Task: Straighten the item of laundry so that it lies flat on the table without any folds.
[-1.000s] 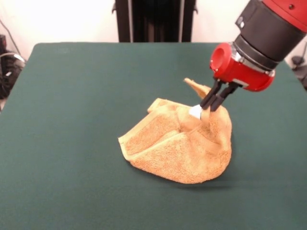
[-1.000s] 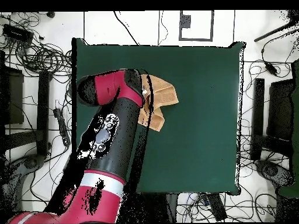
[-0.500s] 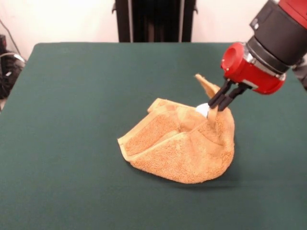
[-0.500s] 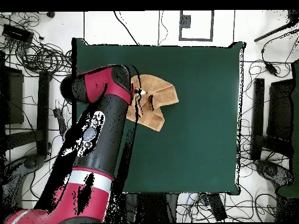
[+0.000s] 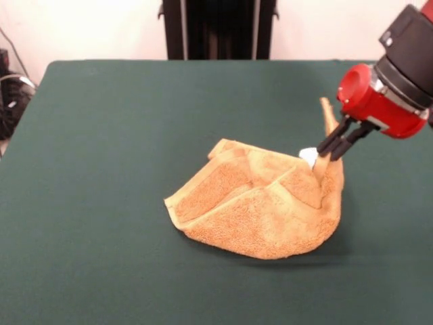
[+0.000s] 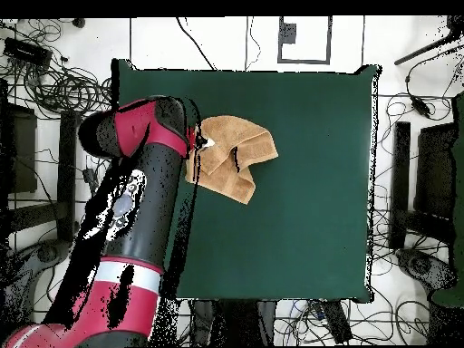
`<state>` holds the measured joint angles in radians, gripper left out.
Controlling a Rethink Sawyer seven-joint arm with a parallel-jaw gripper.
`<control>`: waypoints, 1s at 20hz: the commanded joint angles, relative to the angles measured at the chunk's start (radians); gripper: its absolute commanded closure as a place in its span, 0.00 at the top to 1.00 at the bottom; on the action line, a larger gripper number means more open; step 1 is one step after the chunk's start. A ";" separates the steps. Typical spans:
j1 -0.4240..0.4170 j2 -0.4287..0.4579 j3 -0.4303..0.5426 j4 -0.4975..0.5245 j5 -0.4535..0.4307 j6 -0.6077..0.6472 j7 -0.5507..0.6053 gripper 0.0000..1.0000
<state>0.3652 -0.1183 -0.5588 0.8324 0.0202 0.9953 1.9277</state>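
The orange-yellow towel (image 5: 260, 206) lies crumpled and folded over itself on the green table (image 5: 101, 135), right of the middle in the front view. My gripper (image 5: 329, 153) is shut on the towel's right corner, beside its small white label (image 5: 308, 156), and holds that corner lifted so a tip of cloth points upward. In the overhead view the towel (image 6: 231, 154) lies just left of the table's (image 6: 308, 181) middle, toward the top, with the gripper (image 6: 197, 142) at its left end, mostly hidden under the red arm.
The robot's black pedestal (image 5: 218, 28) stands behind the table's far edge. Cables and equipment (image 6: 54, 82) lie on the floor around the table. The red arm (image 6: 136, 208) covers the table's left side in the overhead view.
My gripper has moved right in the front view, dragging the held corner with it. The towel has stretched out to the right and its right side has opened a little.
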 commanded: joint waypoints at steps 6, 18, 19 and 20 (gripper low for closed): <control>0.025 0.050 0.048 -0.059 0.081 0.126 0.360 0.00; 0.009 0.079 0.052 -0.112 0.136 0.123 0.429 0.00; 0.008 0.087 0.047 -0.126 0.139 0.132 0.434 0.00; 0.007 0.094 0.039 -0.141 0.139 0.143 0.436 0.00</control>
<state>0.3661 -0.0730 -0.5590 0.7453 0.0895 1.0280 2.0156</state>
